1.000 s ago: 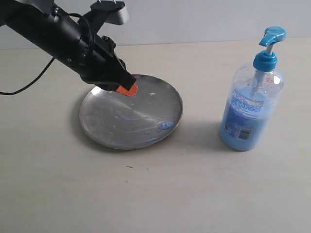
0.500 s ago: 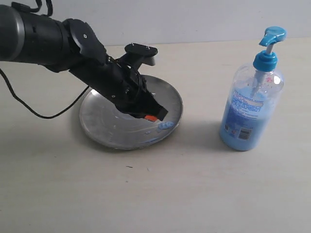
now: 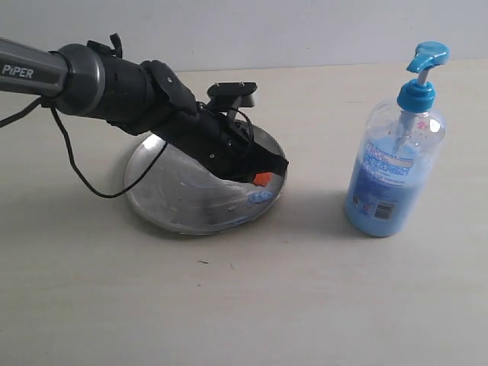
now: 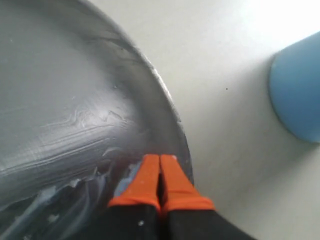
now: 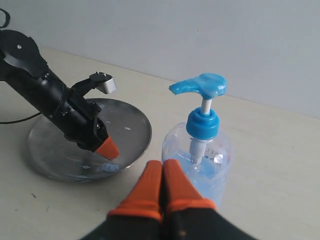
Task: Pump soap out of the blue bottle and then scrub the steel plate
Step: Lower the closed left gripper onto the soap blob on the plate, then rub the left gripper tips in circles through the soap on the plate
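The steel plate lies left of centre on the table, smeared with soap streaks. A pale-blue soap blob sits near its right rim. My left gripper is shut, empty, with its orange tips low over the plate right beside the blob; the wrist view shows the tips at the plate's rim. The blue bottle stands upright at the right. My right gripper is shut on nothing, out of the exterior view, hovering high over the table, facing the bottle.
The left arm stretches from the upper left across the plate, with a black cable looping onto the table. Bare table lies in front of the plate and between plate and bottle.
The left gripper has come down from above the plate's far side to low over the plate beside the soap blob. The bottle has not moved.
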